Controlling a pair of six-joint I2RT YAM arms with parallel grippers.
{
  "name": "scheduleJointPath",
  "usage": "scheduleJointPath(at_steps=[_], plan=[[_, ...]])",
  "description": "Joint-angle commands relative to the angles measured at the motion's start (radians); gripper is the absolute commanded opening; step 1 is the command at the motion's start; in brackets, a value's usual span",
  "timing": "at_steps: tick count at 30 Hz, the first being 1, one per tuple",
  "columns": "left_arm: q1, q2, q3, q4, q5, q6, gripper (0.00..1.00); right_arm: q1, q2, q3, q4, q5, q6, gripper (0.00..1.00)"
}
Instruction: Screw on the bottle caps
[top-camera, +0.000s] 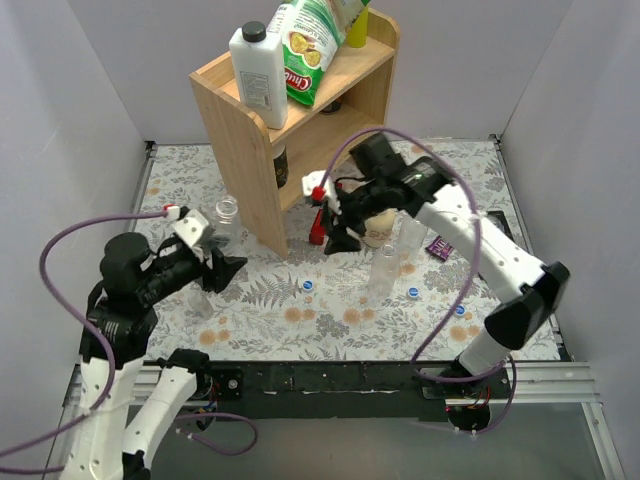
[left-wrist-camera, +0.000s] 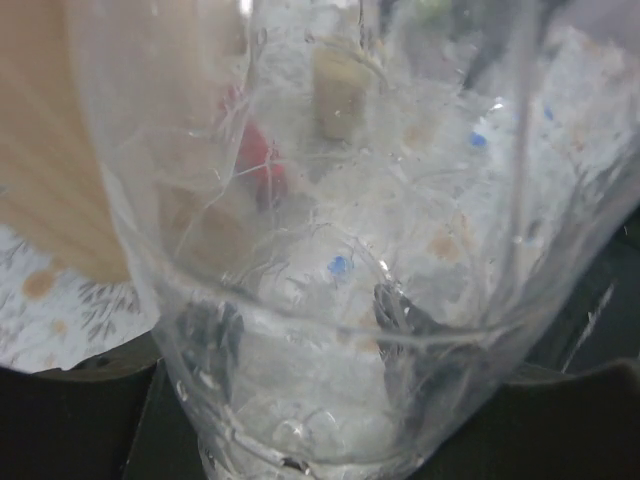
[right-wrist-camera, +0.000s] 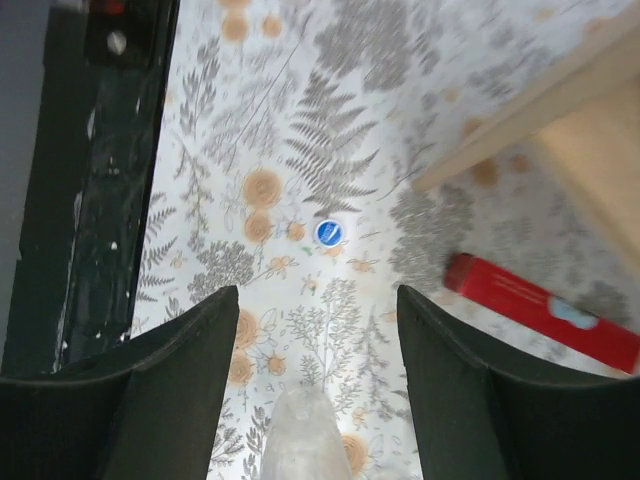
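Bottle (left-wrist-camera: 300, 200) in L gripper (left-wrist-camera: 310, 325); cap (right-wrist-camera: 329, 233) ahead of R gripper (right-wrist-camera: 315, 300), apart

Blue cap (right-wrist-camera: 329, 233), clear bottle (left-wrist-camera: 330, 250), fern-print table (right-wrist-camera: 330, 120), perhaps red tube (right-wrist-camera: 540, 310)

Shelf (top-camera: 245, 130) stands rear centre on table (top-camera: 180, 165), jug (top-camera: 257, 65) & bag (top-camera: 308, 45) on top. One bottle (top-camera: 228, 214) is held in the left gripper just left of it, a second bottle (top-camera: 382, 268) stands right-front. First cap (top-camera: 308, 285) lies left of the second bottle, another cap (top-camera: 413, 292) just right, last cap (top-camera: 459, 310) far right.
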Motion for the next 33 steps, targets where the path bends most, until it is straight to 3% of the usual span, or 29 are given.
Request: scheduleJointPath(at_steps=[1,3,4,7,16,33], plan=[[0.191,-0.089,-0.019,-0.018,-0.072,-0.204,0.0,0.11,0.119,-0.082,-0.035,0.121,-0.175,0.71],[0.268,-0.109,-0.014,-0.017,-0.033,-0.262,0.0,0.134,0.177,-0.093,-0.033,0.136,-0.194,0.7],[0.356,-0.12,-0.013,-0.017,-0.02,-0.317,0.0,0.156,0.189,-0.136,0.019,0.167,-0.189,0.69],[0.44,-0.166,-0.016,-0.027,0.037,-0.368,0.0,0.18,0.206,-0.213,0.094,0.199,-0.232,0.61],[0.437,-0.203,-0.064,-0.047,-0.006,-0.281,0.0,0.226,0.291,-0.432,0.347,0.297,-0.398,0.6],[0.437,-0.172,-0.094,-0.009,0.035,-0.284,0.0,0.225,0.455,-0.328,0.378,0.334,-0.358,0.58]])
